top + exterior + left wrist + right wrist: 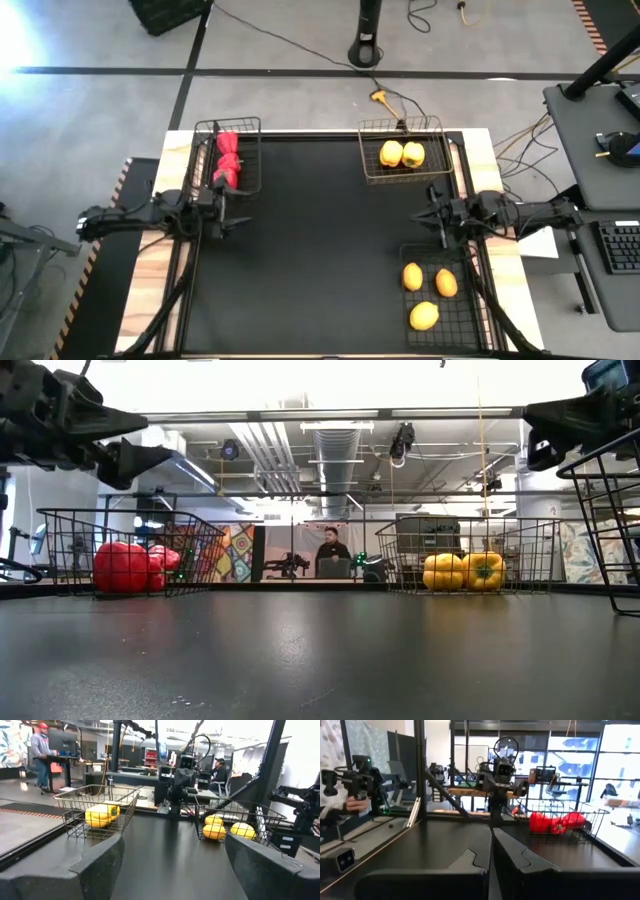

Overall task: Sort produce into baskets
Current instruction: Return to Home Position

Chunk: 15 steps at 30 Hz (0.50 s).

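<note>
Red peppers [228,158] lie in the black wire basket [250,130] at the far left; they show in the low view [128,568] and the right wrist view [555,822]. Two yellow peppers [402,154] lie in the tan wire basket [433,176] at the far right. Three orange-yellow fruits [428,294] lie in the black wire basket [470,335] at the near right. My left gripper [170,865] is open and empty above the table's left edge, just near of the red peppers' basket. My right gripper [490,855] is shut and empty above the right edge, between the two right baskets.
The black mat [320,260] lies bare between the baskets. A desk with a keyboard [620,245] stands right of the table. A person [331,552] sits in the room behind, another [42,755] stands at a desk, and a hand [355,802] holds a device beside the table.
</note>
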Each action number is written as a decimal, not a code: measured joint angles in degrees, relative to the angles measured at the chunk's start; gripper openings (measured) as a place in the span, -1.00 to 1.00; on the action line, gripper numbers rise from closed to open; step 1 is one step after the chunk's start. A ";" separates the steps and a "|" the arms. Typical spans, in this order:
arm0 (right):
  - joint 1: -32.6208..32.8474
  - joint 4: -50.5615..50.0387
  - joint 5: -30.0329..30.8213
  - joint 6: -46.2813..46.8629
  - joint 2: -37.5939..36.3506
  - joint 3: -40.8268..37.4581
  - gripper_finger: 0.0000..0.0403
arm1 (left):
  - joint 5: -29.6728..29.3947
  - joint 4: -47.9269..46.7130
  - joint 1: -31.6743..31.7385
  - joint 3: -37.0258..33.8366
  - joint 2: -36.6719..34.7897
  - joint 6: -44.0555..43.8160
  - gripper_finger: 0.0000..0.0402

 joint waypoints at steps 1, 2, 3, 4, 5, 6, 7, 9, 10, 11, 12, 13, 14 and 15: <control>0.00 -0.16 -0.02 0.37 0.02 0.00 -0.95 | 0.00 1.15 0.00 -0.88 0.03 -0.01 0.64; 0.00 -0.12 -0.09 0.70 -0.08 0.00 -0.95 | 0.00 0.69 0.00 -1.00 0.08 0.01 0.64; -0.02 -0.04 -0.12 0.91 -0.09 0.00 -0.95 | 0.02 0.62 -0.05 -0.98 0.17 -0.20 0.64; -0.20 0.25 -0.15 0.91 -0.07 0.00 -0.95 | 0.03 0.58 -0.06 -0.98 0.21 -0.31 0.64; -0.61 0.35 -0.15 0.98 -0.08 0.00 -0.95 | 0.03 0.73 -0.04 -0.98 0.11 -0.40 0.64; -1.14 0.31 -0.13 1.51 -0.07 0.00 -0.95 | 0.03 0.74 -0.04 -0.98 0.06 -0.43 0.64; -1.76 0.10 -0.25 2.38 -0.07 -0.02 -0.95 | 0.10 1.07 -0.04 -0.98 0.06 -0.47 0.64; -2.98 -0.53 -1.73 3.89 -0.05 -0.02 -0.95 | 1.63 1.48 -0.04 -0.98 0.06 -0.67 0.64; -3.54 -0.53 -3.23 4.41 0.04 -0.02 -0.95 | 2.70 1.51 -0.04 -0.98 0.06 -0.67 0.64; -4.00 -0.53 -5.14 5.14 0.04 -0.02 -0.95 | 3.61 1.58 -0.04 -0.98 0.06 -0.54 0.64; -4.30 -0.53 -6.80 5.42 0.04 -0.02 -0.95 | 4.39 1.68 -0.06 -0.98 0.06 -0.41 0.64; -4.42 -0.53 -7.93 5.34 0.04 -0.02 -0.95 | 4.46 1.75 -0.07 -0.99 0.06 -0.34 0.64; -4.40 -0.56 -8.07 4.93 0.04 -0.02 -0.95 | 4.42 1.76 -0.06 -1.00 0.06 -0.32 0.64; -4.39 -0.56 -8.03 4.40 0.04 -0.02 -0.95 | 4.42 1.76 -0.06 -1.00 0.07 -0.30 0.64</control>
